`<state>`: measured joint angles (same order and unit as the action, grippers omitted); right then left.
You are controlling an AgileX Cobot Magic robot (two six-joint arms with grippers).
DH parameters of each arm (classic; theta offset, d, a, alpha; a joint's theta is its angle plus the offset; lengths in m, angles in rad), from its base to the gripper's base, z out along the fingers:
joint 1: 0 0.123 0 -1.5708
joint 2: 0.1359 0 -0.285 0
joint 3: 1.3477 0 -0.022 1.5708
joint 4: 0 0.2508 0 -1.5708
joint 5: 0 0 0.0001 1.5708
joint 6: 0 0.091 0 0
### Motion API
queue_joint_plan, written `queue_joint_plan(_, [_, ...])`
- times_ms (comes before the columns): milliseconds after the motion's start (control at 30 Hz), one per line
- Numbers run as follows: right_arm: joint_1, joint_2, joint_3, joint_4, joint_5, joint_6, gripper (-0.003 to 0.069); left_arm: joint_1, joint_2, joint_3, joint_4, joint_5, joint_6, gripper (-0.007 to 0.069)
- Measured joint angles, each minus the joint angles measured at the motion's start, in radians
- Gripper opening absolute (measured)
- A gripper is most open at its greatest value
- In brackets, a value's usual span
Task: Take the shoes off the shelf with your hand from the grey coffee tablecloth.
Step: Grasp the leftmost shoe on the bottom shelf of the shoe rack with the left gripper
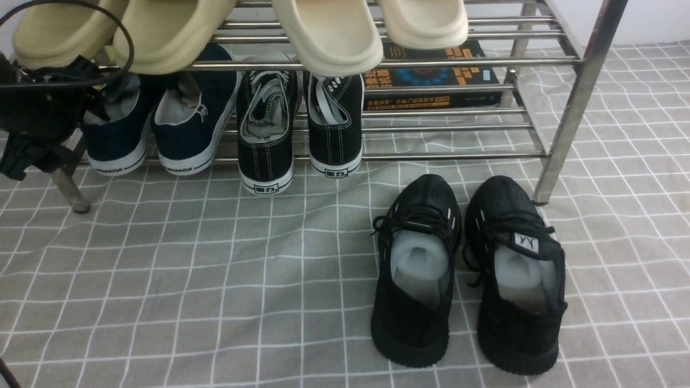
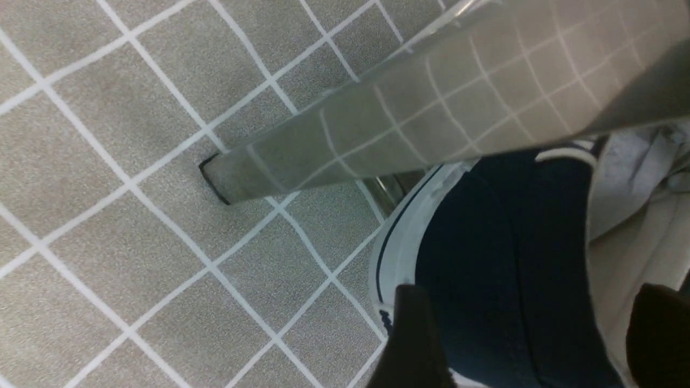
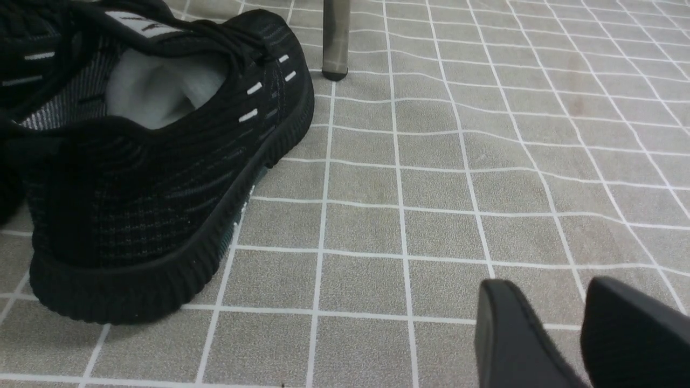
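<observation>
**Upper left, front view.** The left pincer (image 1: 38,113) is seen at the left end of the shelf (image 1: 566,108), with cables looped above it. In its wrist view the fingers (image 2: 415,334) are spread wide, one on either side of the heel of one of the shoes (image 2: 485,258). Nothing is clamped, and contact cannot be confirmed. The spread is judged to be set for the heel's width, ahead of closing.

**Just right of it.** The navy pair is parked heels-out on the lower tier, with toes tucked under the beige slippers (image 1: 161,37) that overhang from the upper tier. Only the heels are therefore offered for a grasp. Neither shoe is off the rack yet.

**Centre.** Black lace-up sneakers (image 1: 269,140) are set close beside the navy pair. A straight outward pull is judged safer than a sideways one. Further right, a book (image 1: 431,75) lies on the lower tier.

**Lower right.** Black knit running shoes (image 1: 469,269) are stood on the grey coffee tablecloth (image 1: 188,280), in front of the shelf.

**Right wrist view.** The right pincer (image 3: 544,285) is held low over bare cloth near a running shoe, with fingers parted and empty. It is judged to be kept clear of the left arm's work.
</observation>
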<state>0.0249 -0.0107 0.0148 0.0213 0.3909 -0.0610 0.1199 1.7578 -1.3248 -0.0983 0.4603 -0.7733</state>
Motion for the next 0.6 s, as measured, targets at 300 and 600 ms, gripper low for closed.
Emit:
queue_joint_plan(300, [0.000,0.000,0.000,0.000,0.000,0.000,0.0236,-0.007,0.035,-0.006,-0.020,-0.027,-0.008,0.0412])
queue_joint_plan(600, [0.000,0.000,0.000,0.000,0.000,0.000,0.0237,-0.005,0.038,-0.007,0.000,0.089,-0.019,0.0075])
